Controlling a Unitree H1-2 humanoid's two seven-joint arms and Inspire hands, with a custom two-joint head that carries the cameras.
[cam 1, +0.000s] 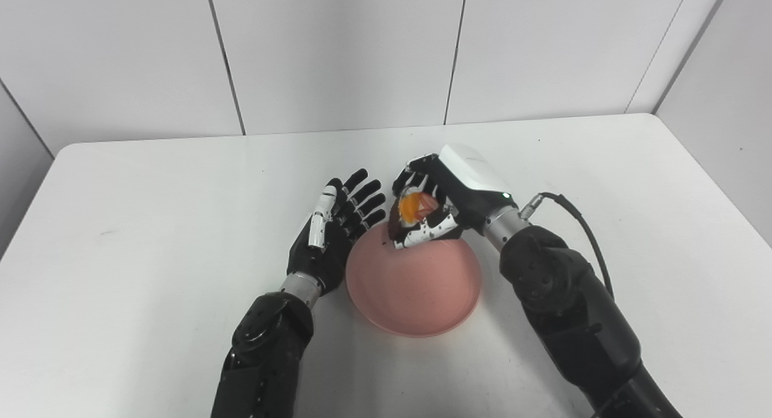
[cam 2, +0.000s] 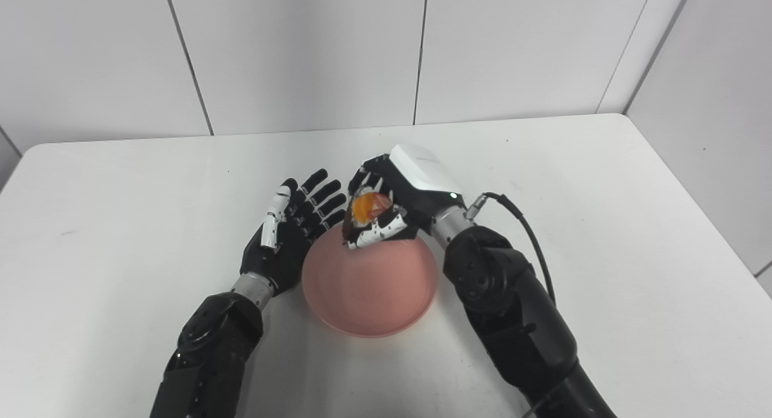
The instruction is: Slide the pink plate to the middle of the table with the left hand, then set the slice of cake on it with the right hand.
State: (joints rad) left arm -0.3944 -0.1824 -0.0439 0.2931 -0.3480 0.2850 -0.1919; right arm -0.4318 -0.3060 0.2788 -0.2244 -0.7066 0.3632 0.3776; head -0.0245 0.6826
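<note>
White table (cam 1: 151, 225) — pink plate (cam 1: 416, 285) near its middle

The round pink plate (cam 1: 416, 285) lies flat just right of the left hand (cam 1: 329, 237). The cake slice (cam 1: 413, 210), dark with orange topping, sits clasped in the right hand (cam 1: 437, 204) above the plate's far rim.

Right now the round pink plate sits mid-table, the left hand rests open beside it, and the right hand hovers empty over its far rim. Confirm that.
Not quite: the right hand is not empty. The left eye view shows it shut on the slice of cake, orange topping visible, over the far rim of the round pink plate. The left hand is indeed open beside it.
</note>
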